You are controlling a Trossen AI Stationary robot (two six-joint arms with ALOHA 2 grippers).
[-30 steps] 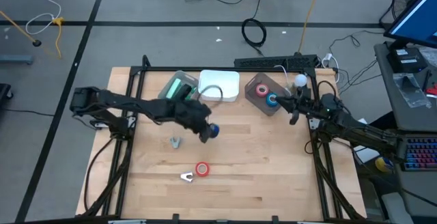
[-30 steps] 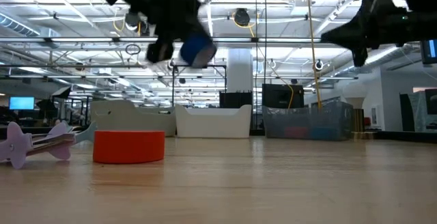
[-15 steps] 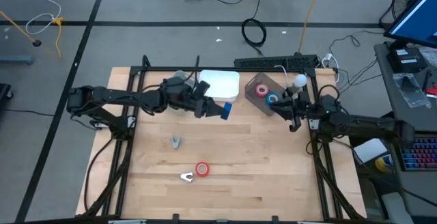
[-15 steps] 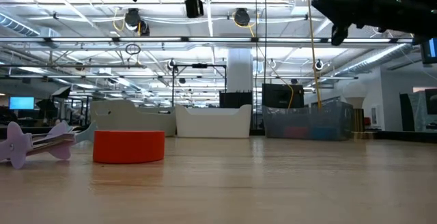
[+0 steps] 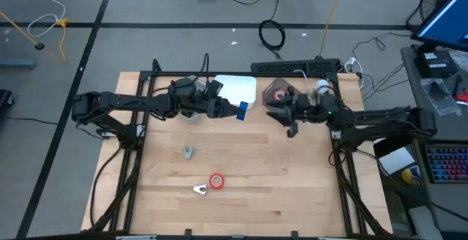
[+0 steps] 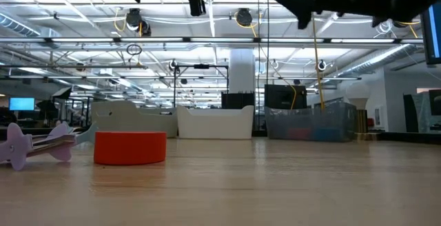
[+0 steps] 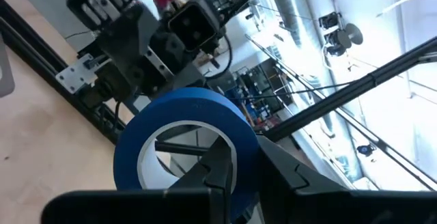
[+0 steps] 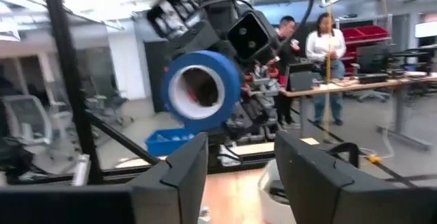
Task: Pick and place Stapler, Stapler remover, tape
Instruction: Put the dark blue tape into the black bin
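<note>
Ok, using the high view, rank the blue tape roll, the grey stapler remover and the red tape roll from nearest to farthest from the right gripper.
1. Blue tape roll: held up by the left gripper, just across from the right gripper.
2. Grey stapler remover: on the table's left half, apart from both arms.
3. Red tape roll: flat near the front edge, beside a pale stapler remover.

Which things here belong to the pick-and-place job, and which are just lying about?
Job: blue tape in the left gripper, held up facing the open right gripper; red tape and staple remover on the table; clear bin.
Lying about: power strip, coiled cable, keyboard.
</note>
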